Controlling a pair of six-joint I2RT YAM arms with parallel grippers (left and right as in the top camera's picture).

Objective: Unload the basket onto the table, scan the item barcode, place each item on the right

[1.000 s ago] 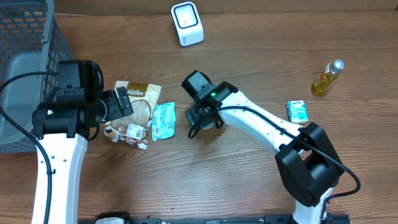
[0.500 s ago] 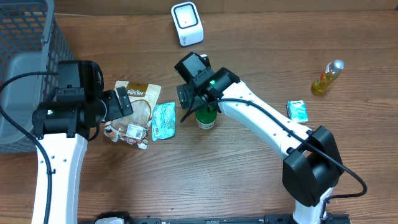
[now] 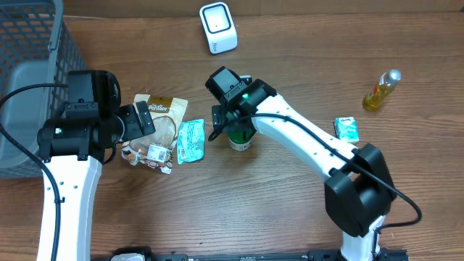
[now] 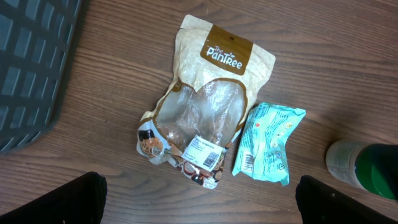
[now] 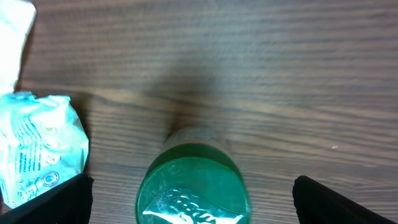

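The right gripper (image 5: 193, 186) has lifted off the green-capped bottle (image 3: 240, 138), upright beside the teal packet (image 3: 191, 141), jaws spread; the left wrist view shows the left gripper (image 4: 202, 190) spread above the pouch (image 4: 211, 106).

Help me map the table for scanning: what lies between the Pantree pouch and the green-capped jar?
A teal packet, close beside the pouch, with bare table before the jar; the left wrist view shows it.

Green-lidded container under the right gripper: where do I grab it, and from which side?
Take the green-lidded container by its round lid, from straight above: it stands upright, roughly centred between the fingers of the open right gripper. The teal packet lies apart on its left.
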